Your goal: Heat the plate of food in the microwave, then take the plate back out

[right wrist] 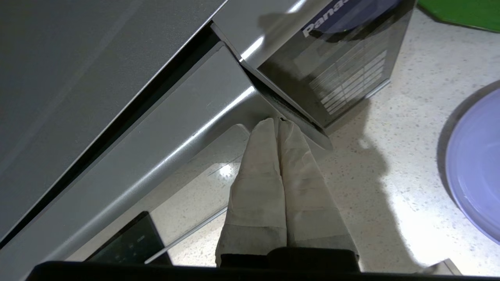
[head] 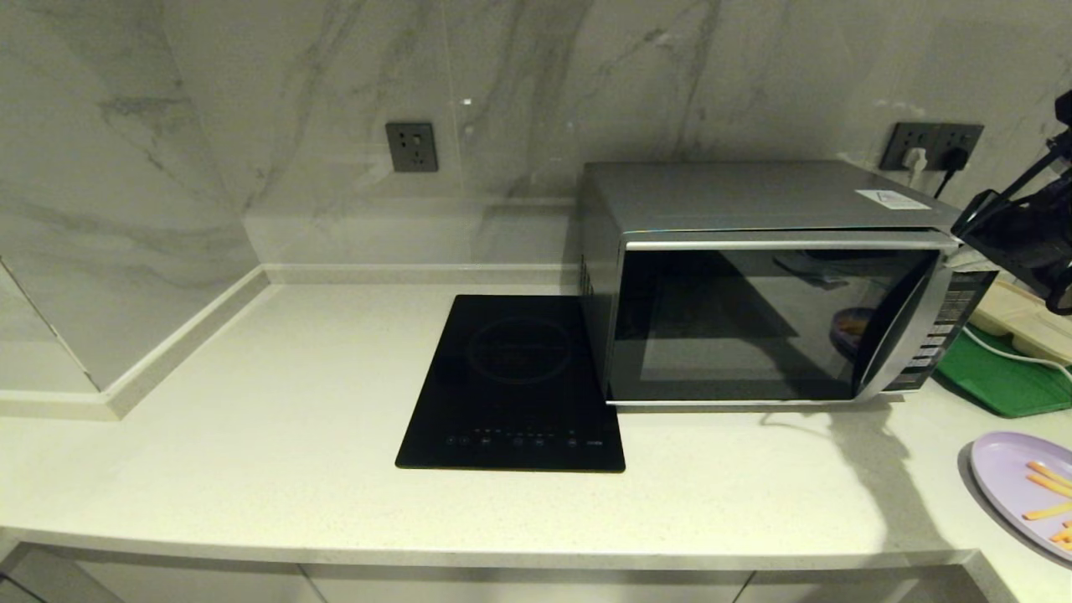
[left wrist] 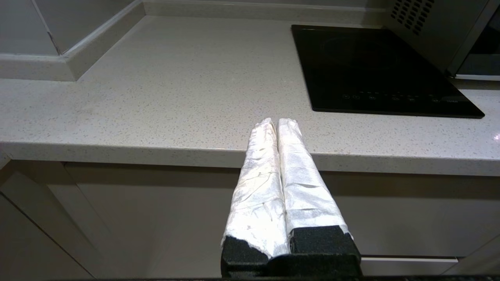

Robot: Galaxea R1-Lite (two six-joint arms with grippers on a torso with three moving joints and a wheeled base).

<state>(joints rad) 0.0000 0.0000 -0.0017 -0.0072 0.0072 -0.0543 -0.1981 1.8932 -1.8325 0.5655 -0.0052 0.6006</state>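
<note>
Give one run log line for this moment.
right tool: shut, at microwave door edge | left tool: shut, parked | plate of food: on counter

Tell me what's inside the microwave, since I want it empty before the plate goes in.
Cannot tell. The silver box-shaped microwave has its dark glass door only slightly ajar, and the glass shows reflections, including the pale lilac plate of fries, which sits outside on the counter.

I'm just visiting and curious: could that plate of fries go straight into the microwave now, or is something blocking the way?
The microwave door blocks it: its dark glass door is only slightly ajar. The right gripper, fingers together, is at the door's upper right corner. The plate of food sits on the counter to the microwave's right. The left gripper idles by the counter's front edge.
</note>
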